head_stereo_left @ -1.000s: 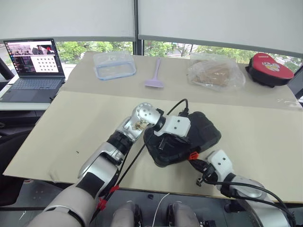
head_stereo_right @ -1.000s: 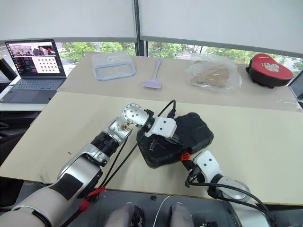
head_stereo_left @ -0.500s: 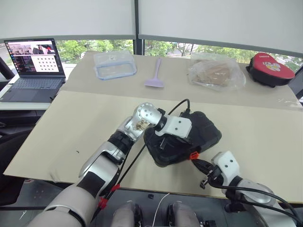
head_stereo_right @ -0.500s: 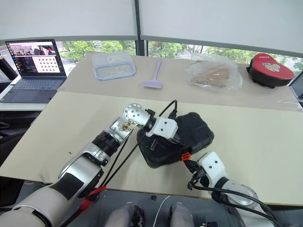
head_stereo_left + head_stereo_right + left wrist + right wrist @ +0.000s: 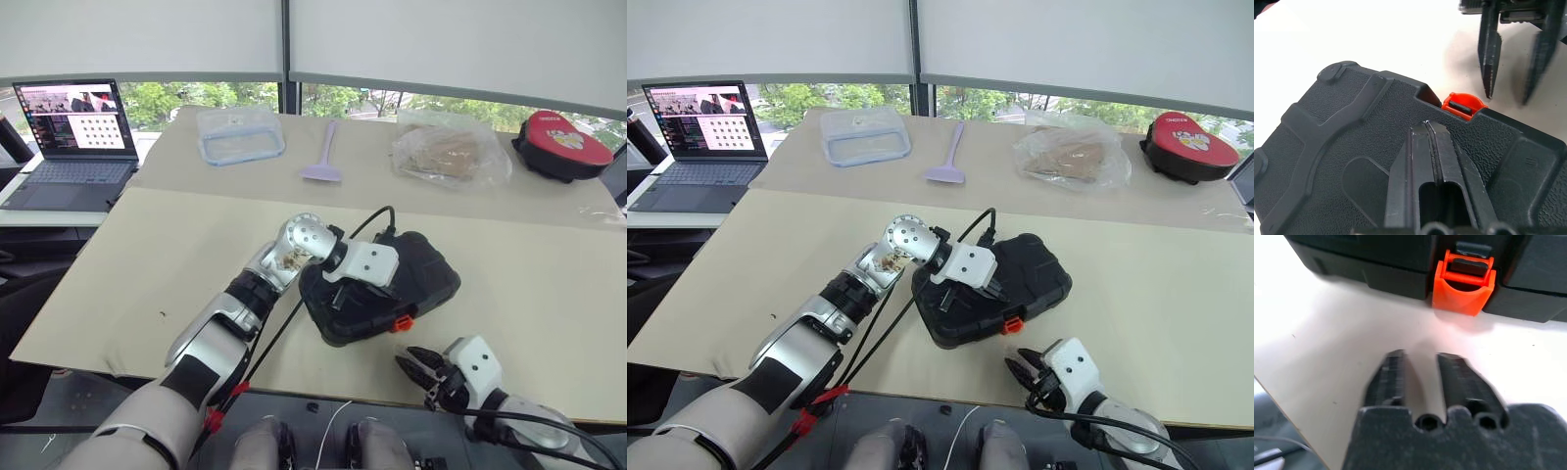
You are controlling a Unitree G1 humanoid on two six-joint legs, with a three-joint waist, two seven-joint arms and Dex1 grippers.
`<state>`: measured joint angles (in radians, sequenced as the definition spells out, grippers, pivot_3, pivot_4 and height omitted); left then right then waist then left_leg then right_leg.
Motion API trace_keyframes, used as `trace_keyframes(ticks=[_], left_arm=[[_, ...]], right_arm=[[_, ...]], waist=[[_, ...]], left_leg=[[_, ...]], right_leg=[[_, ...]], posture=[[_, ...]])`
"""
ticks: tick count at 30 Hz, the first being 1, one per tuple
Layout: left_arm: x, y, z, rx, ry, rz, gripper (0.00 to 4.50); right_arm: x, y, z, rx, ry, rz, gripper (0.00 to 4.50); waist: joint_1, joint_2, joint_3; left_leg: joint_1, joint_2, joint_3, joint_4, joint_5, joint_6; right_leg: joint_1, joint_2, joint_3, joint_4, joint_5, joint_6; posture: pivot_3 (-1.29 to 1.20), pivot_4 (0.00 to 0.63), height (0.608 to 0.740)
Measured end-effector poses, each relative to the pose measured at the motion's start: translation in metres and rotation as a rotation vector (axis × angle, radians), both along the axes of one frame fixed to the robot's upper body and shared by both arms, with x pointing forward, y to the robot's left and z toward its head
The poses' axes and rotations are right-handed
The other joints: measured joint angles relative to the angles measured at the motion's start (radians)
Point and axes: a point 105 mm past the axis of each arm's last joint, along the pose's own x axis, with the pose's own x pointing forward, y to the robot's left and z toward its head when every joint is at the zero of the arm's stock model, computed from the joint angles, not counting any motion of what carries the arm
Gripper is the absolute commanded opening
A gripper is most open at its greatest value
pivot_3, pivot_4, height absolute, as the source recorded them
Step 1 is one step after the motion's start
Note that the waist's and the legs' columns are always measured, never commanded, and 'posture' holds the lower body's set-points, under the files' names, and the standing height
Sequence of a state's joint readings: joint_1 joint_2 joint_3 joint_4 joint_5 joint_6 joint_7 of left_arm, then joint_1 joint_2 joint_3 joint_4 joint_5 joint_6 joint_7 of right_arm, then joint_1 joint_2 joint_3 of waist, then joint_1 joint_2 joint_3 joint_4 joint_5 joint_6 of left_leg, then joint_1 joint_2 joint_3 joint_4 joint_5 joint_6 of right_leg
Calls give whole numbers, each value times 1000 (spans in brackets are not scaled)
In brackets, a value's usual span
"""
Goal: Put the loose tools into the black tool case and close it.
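The black tool case lies closed on the beige table, its orange latch facing the near edge. My left gripper is shut and rests with its fingertips on the case's textured lid, just behind the latch. My right gripper hovers low over the table in front of the latch, a short gap away from it. Its fingers stand apart with nothing between them. The left wrist view also catches the right gripper beyond the case. The loose tools are out of view.
Along the far side of the table lie a clear lidded container, a lilac spatula, a plastic bag and a red-lidded round case. A laptop stands at the far left. The table's near edge runs just under my right gripper.
My right gripper has drawn back from the orange latch toward the table's near edge and its fingers have come apart. The left gripper has stayed on the lid.
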<state>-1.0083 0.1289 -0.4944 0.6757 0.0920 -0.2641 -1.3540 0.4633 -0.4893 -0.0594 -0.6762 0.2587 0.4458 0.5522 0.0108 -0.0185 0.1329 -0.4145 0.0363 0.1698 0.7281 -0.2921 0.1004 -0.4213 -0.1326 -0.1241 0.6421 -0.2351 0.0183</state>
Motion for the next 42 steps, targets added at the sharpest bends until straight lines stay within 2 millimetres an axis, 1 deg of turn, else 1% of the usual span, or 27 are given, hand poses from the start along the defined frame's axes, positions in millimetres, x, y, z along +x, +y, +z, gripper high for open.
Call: trace_keyframes(ticks=[1,6,12,18,22,24,25,33,40,42], left_arm=[[0,0,0,0,0,0,0],[0,0,0,1,-1,1,0],[0,0,-1,2,0,1,0],[1,3,-1,6,-3,7,0],[2,4,-1,8,-5,11,0],[3,4,-1,8,-6,11,0],[3,4,-1,8,-6,13,0],[2,4,0,5,-8,11,0],[0,0,0,-4,-14,-7,0],[-1,-1,0,-5,-12,-9,0]], right_arm=[[1,0,2,14,-12,-19,3173],[9,-1,13,124,-42,-108,3173],[16,0,18,170,-63,-138,3173],[24,-2,16,176,-61,-157,3173],[26,0,15,173,-56,-141,2189],[27,1,16,169,-57,-138,1434],[28,1,16,167,-56,-135,1235],[26,1,18,140,-44,-125,1239],[17,-4,26,106,-34,-123,1239],[15,-5,26,99,-27,-123,1239]], waist=[[0,0,0],[0,0,0],[0,0,0],[-2,0,0],[-7,0,0],[-8,0,0],[-9,0,0],[-8,0,0],[3,1,-1],[5,1,-1]], left_leg=[[0,0,0,0,0,0],[0,0,-1,0,0,0],[0,0,-1,0,0,0],[0,0,0,0,0,0],[1,0,0,0,0,0],[1,0,0,0,0,0],[1,0,0,0,0,0],[1,0,0,0,0,0],[-1,0,0,0,-1,0],[-1,0,0,0,-1,1]], right_leg=[[0,0,0,0,0,0],[0,0,0,0,0,0],[0,0,0,0,0,0],[0,0,0,0,0,0],[0,0,0,0,0,0],[0,0,0,0,0,0],[0,0,0,0,0,0],[0,0,0,0,0,0],[0,0,0,-1,0,0],[0,0,0,-1,-1,1]], posture=[[0,150,731],[0,150,731],[0,150,731],[0,150,731],[0,150,731],[0,150,731],[0,150,731],[0,150,731],[0,150,731],[0,150,731]])
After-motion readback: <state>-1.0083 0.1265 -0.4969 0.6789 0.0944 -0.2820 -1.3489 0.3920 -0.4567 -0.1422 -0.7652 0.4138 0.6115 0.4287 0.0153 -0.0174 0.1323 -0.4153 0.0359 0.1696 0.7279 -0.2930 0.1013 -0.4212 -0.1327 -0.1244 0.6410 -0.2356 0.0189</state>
